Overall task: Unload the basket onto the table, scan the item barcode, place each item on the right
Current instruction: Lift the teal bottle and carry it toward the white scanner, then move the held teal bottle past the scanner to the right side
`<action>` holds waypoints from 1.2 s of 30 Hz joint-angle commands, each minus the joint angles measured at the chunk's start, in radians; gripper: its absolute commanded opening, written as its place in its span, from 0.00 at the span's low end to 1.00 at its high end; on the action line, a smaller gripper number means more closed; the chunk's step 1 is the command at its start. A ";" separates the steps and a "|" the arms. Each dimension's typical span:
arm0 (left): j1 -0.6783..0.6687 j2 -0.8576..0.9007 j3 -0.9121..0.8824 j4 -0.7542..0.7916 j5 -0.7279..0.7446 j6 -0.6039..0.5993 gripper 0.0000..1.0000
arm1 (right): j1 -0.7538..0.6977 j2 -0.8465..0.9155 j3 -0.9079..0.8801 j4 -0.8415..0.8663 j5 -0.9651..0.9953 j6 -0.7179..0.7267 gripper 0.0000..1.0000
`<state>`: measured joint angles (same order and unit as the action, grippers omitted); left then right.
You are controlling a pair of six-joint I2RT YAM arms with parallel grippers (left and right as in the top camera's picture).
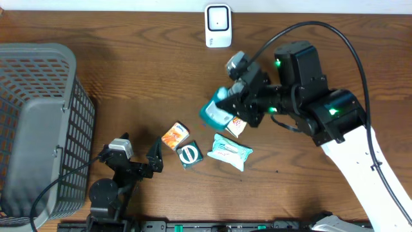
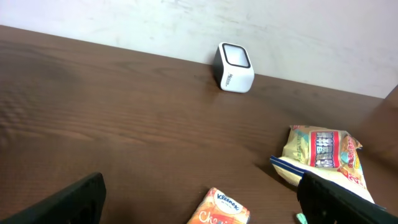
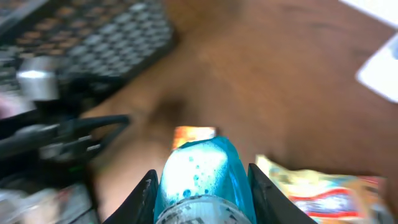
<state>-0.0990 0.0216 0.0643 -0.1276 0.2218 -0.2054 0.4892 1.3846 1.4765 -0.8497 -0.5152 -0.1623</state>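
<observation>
While right gripper (image 3: pixel 201 186) clamps teal item (image 1: pixel 212 114), left gripper (image 2: pixel 202 202) fingers spread apart.

Grey basket (image 1: pixel 80 122), Kleenex pack (image 2: pixel 219 208), perhaps snacks (image 2: pixel 323 152)

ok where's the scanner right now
In the overhead view the white scanner sits at the table's far edge, about centre, beyond the right gripper, which holds a teal item.
</observation>
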 commanded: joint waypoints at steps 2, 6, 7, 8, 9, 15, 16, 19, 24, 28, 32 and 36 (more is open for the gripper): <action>0.002 0.002 -0.016 -0.028 -0.006 0.017 0.98 | 0.023 0.077 0.013 0.059 0.217 0.027 0.01; 0.002 0.002 -0.016 -0.028 -0.005 0.017 0.98 | 0.022 0.177 0.013 0.164 0.358 0.027 0.01; 0.002 0.002 -0.016 -0.028 -0.006 0.017 0.98 | 0.022 0.203 0.013 0.195 0.394 0.027 0.01; 0.002 0.002 -0.016 -0.028 -0.006 0.017 0.98 | 0.022 0.228 0.013 0.230 0.430 0.027 0.01; 0.002 0.002 -0.016 -0.028 -0.005 0.017 0.98 | 0.022 0.253 0.013 0.266 0.470 0.027 0.01; 0.002 0.002 -0.016 -0.028 -0.005 0.017 0.98 | 0.023 0.376 0.016 0.442 0.776 0.027 0.01; 0.002 0.002 -0.016 -0.028 -0.005 0.017 0.98 | 0.023 0.387 0.018 0.461 0.813 0.027 0.01; 0.002 0.002 -0.016 -0.028 -0.005 0.017 0.98 | 0.023 0.420 0.043 0.530 0.925 0.005 0.01; 0.002 0.002 -0.016 -0.028 -0.005 0.017 0.98 | 0.023 0.517 0.157 0.624 1.035 -0.095 0.01; 0.002 0.002 -0.016 -0.028 -0.005 0.017 0.98 | 0.023 0.657 0.330 0.631 1.106 -0.135 0.01; 0.002 0.002 -0.016 -0.028 -0.005 0.017 0.98 | 0.031 0.818 0.533 0.625 1.168 -0.180 0.02; 0.002 0.002 -0.016 -0.028 -0.005 0.017 0.98 | 0.046 0.968 0.719 0.632 1.226 -0.266 0.03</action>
<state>-0.0990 0.0227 0.0643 -0.1280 0.2214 -0.2054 0.5152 2.2765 2.0647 -0.2325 0.6025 -0.3279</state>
